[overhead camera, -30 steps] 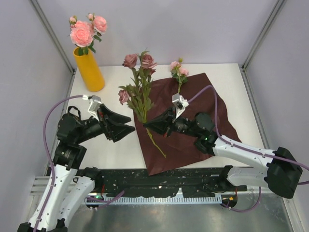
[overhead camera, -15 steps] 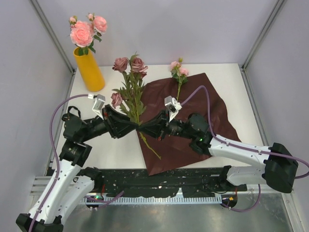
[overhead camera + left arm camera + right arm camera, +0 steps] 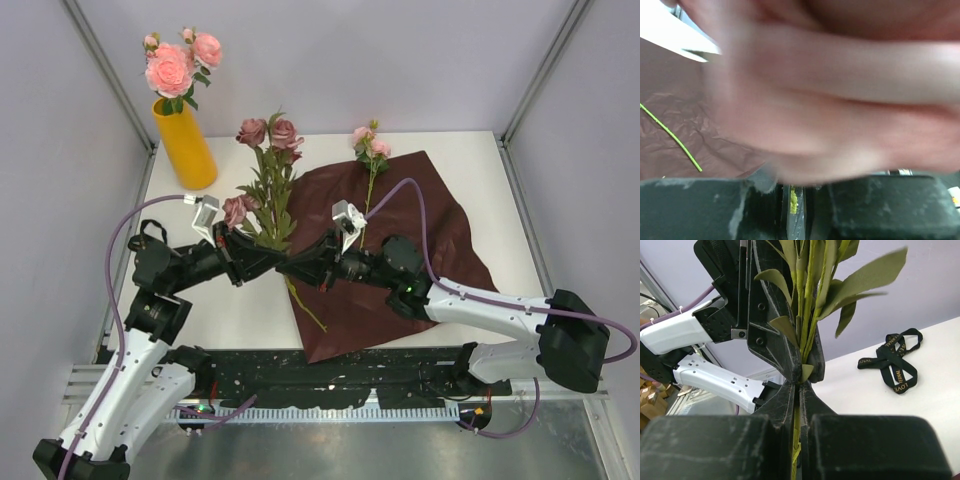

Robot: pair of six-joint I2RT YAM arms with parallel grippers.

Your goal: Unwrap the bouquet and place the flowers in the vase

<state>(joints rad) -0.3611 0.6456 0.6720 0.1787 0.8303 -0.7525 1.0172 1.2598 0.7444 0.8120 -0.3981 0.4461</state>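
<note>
left gripper (image 3: 272,262): fingers drawn almost together on the stems of the mauve flowers (image 3: 265,190), just above the other gripper's hold; in its wrist view a sliver of yellow-green stem sits pinched in the narrow slot between the fingers.
right gripper (image 3: 296,266): closed tight on the same stems, tip to tip with the left one; in its wrist view the green stems rise straight out of the closed fingers.
mauve flowers: held off the table between the two grippers, blooms pointing to the far side, leaves spread above the grip; the bare stem end hangs below, over the near left edge of the wrapping paper (image 3: 440,230).
vase (image 3: 185,145): upright at the far left corner of the table (image 3: 225,300), well apart from both grippers.
pink roses (image 3: 170,68): standing in the vase, heads above its rim.
pink sprig (image 3: 370,145): lying on the far edge of the paper, just beyond the right wrist.
wrapping paper: dark red, unfolded flat and creased, on the right half of the table; the right arm reaches across it.
ribbon (image 3: 895,362): black with gold lettering, lying loose in loops on the white table.
in the way: a blurred pink mass right against the lens fills most of the left wrist view; what it is cannot be told. leaves hide part of the left fingers in the right wrist view.
cable (image 3: 115,235): purple, looping off the left arm.
</note>
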